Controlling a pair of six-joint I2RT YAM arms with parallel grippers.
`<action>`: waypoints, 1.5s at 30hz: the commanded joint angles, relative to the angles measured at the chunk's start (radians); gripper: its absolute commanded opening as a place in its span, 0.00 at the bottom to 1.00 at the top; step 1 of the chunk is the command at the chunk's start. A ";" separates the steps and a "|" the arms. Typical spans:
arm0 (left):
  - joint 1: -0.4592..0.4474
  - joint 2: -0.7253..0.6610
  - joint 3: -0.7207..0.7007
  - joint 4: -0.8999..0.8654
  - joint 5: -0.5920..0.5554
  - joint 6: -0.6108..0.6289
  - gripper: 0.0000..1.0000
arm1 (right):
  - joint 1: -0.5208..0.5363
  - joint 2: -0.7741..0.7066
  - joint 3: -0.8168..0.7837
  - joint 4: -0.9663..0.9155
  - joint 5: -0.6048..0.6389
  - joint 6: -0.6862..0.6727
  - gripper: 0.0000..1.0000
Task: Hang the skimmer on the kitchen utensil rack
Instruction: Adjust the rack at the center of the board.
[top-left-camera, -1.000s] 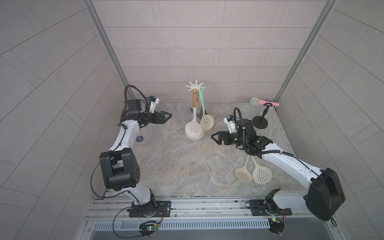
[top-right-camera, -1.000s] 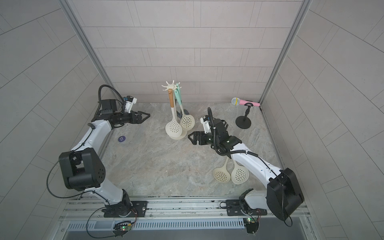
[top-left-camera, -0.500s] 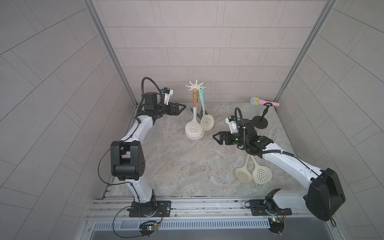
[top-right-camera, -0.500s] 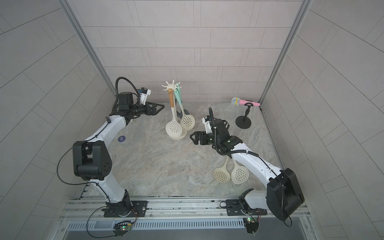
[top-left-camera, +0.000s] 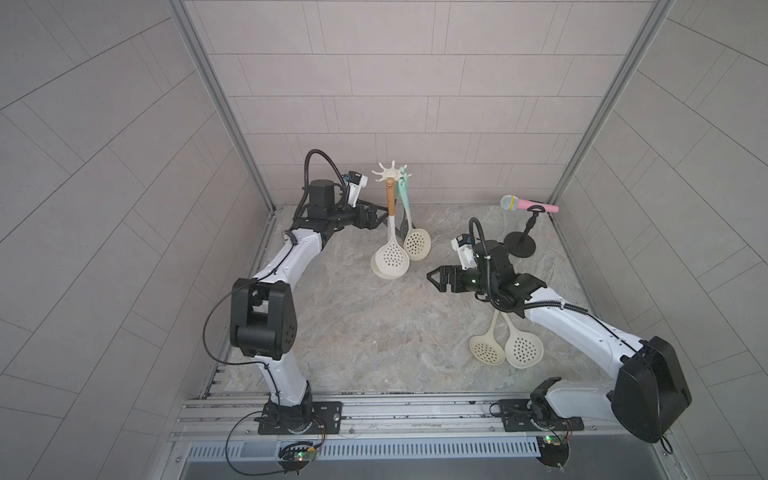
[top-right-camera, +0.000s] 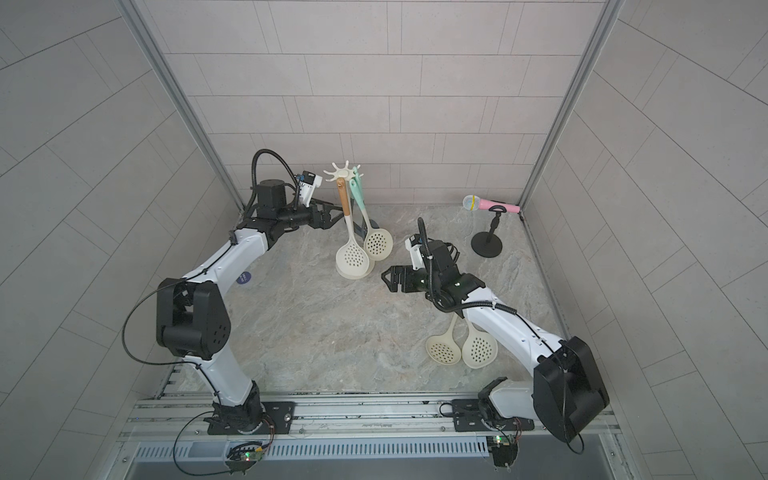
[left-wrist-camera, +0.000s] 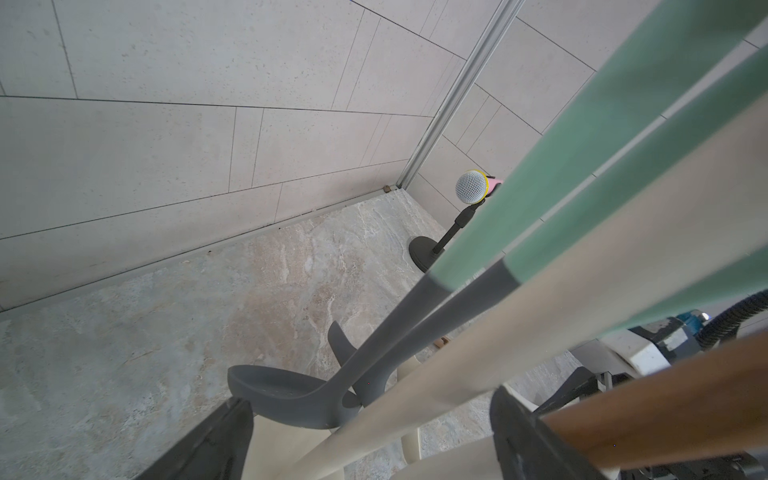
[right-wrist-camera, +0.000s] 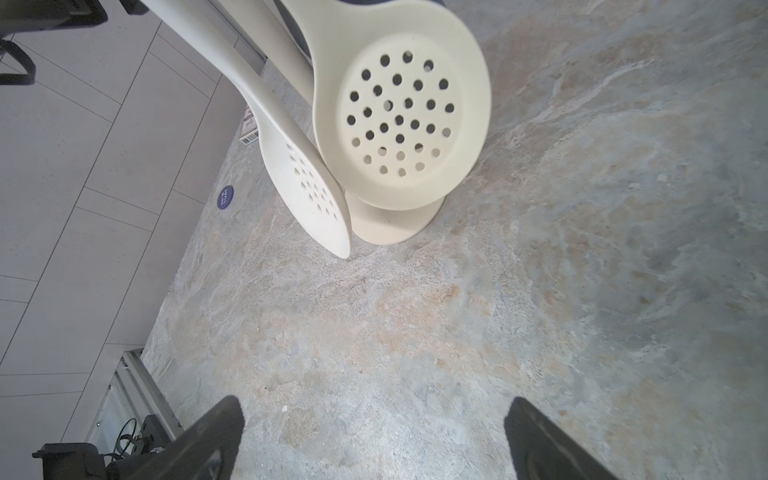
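**A:** Where is the work seen?

**B:** In both top views the kitchen utensil rack (top-left-camera: 384, 174) is seen at upper centre of the frame, on the tabletop (top-left-camera: 374, 332). The left claw (top-left-camera: 383, 214) is held wide apart right at the brown-handled skimmer (top-left-camera: 390, 259) hanging there. In the left wrist view a cream shaft is seen passing between the jaws, and nothing is clamped. The right claw (top-left-camera: 434, 277) is likewise spread wide and empty, just right of the rack's base.

**A:** How should the step be handled?

**B:** It is judged that the hanging handle is being steadied or seated on its hook. The jaws are best closed slowly on that handle alone, so that the thin pole is not nudged and the neighbours are not swung off.

**A:** And the count?

**B:** One rack is counted. Two cream skimmers are hung on it, the brown-handled one and a teal-handled skimmer (top-left-camera: 417, 244). Two grey utensils (left-wrist-camera: 286, 395) with teal handles are seen behind them. Two loose skimmers (top-left-camera: 487, 351) are left lying at lower right, partly under the right forearm, not yet hung. One pink microphone (top-left-camera: 525, 203) on one black stand (top-left-camera: 519, 246) is seen at upper right.
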 joint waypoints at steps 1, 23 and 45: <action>-0.015 0.016 0.027 0.048 0.003 -0.005 0.93 | -0.005 -0.037 -0.006 -0.008 0.017 -0.013 1.00; -0.063 0.054 0.030 0.184 0.008 -0.087 0.44 | -0.016 -0.046 -0.016 -0.026 0.035 -0.026 0.99; -0.165 -0.093 -0.104 0.054 -0.478 0.051 0.05 | -0.032 -0.063 -0.038 -0.034 0.049 -0.029 0.99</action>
